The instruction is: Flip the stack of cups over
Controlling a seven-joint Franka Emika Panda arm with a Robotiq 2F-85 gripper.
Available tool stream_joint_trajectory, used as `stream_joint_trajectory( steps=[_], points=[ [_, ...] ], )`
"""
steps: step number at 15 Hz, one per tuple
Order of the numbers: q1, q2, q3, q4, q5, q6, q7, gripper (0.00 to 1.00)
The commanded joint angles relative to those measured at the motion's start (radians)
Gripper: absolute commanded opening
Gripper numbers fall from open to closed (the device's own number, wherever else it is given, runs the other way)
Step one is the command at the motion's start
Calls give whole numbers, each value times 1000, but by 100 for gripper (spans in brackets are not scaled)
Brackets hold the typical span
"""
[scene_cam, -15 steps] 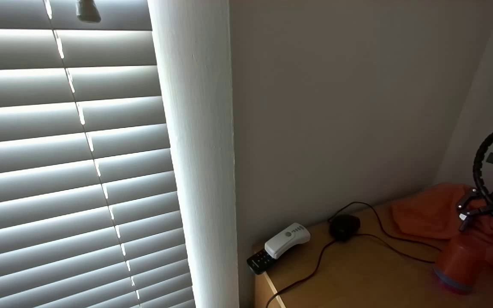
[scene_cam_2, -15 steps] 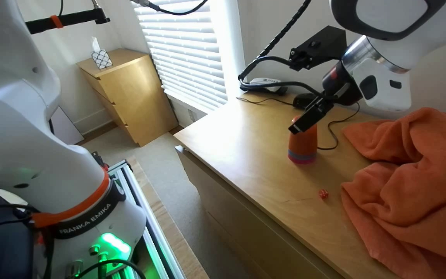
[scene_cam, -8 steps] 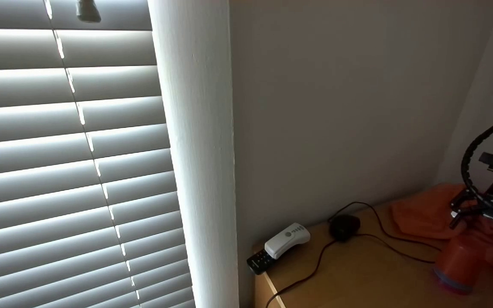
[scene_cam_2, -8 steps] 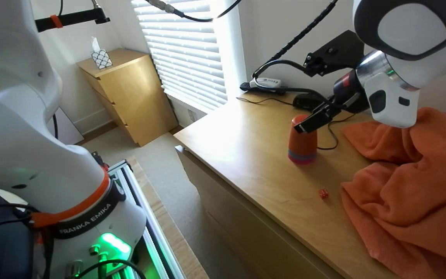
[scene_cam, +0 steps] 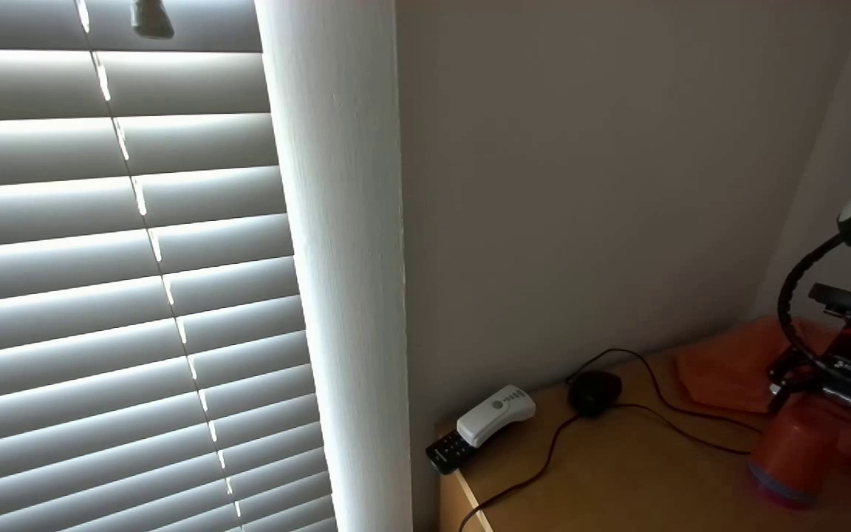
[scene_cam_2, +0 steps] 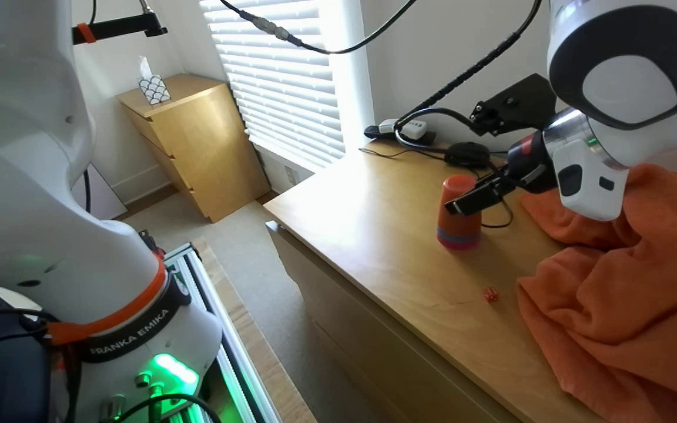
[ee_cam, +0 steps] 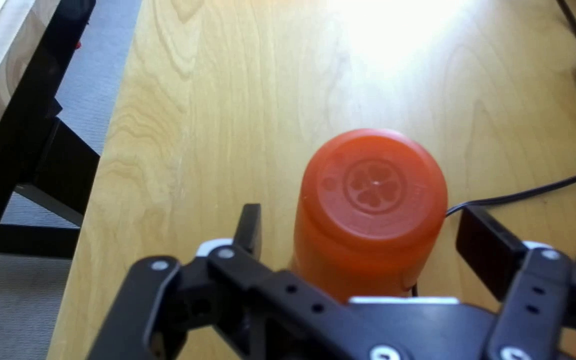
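Observation:
The stack of cups stands on the wooden desk top, narrow closed end up. It is orange with a grey-blue band and a pink rim at the bottom, in both exterior views (scene_cam: 795,462) (scene_cam_2: 461,228). In the wrist view the stack (ee_cam: 370,200) shows its round orange base with a clover mark. My gripper (ee_cam: 369,239) is open, one finger on each side of the stack, with visible gaps. In an exterior view the gripper (scene_cam_2: 459,205) is tilted, its near finger in front of the stack's upper part. The stack's lower part is hidden in the wrist view.
A crumpled orange cloth (scene_cam_2: 620,282) lies beside the stack. A small red die (scene_cam_2: 491,294) sits on the desk. A black adapter (scene_cam: 594,391) with cables, a white remote (scene_cam: 496,415) and a black remote (scene_cam: 449,451) lie near the wall. The desk edge (scene_cam_2: 374,294) faces the robot base.
My gripper has come down and levelled out somewhat, so its fingers are now around the stack's upper part. The stack of cups has not moved.

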Motion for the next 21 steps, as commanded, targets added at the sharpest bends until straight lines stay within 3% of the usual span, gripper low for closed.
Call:
stream_joint_trajectory(
  steps=[1,4,5,6,9,14,21],
  points=[
    [-21,67,-2,67,23,-76,24,100],
    [-28,98,-2,97,27,-117,30,100],
    [-28,107,-3,105,26,-128,36,91],
    [-28,117,-2,115,26,-138,36,74],
    [-23,130,-3,132,23,-162,46,49],
    [15,84,-11,100,9,-142,92,48],
    [150,-87,-24,-43,-106,33,238,48]
  ],
)
